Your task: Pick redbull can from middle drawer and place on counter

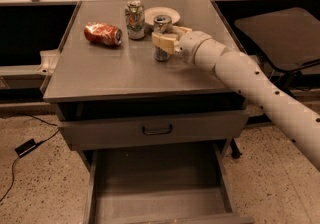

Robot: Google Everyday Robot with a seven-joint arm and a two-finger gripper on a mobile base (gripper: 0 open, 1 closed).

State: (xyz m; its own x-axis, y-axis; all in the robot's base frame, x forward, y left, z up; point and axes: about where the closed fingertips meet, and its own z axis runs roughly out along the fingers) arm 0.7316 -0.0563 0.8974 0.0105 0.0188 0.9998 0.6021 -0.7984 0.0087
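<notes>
The tabletop (125,75) is smooth, matt grey metal. The redbull can (162,21) is shiny metal. The end effector (162,40), of smooth cream plastic, is letting go of it. The red can (102,34) left of it looks glossy.
</notes>
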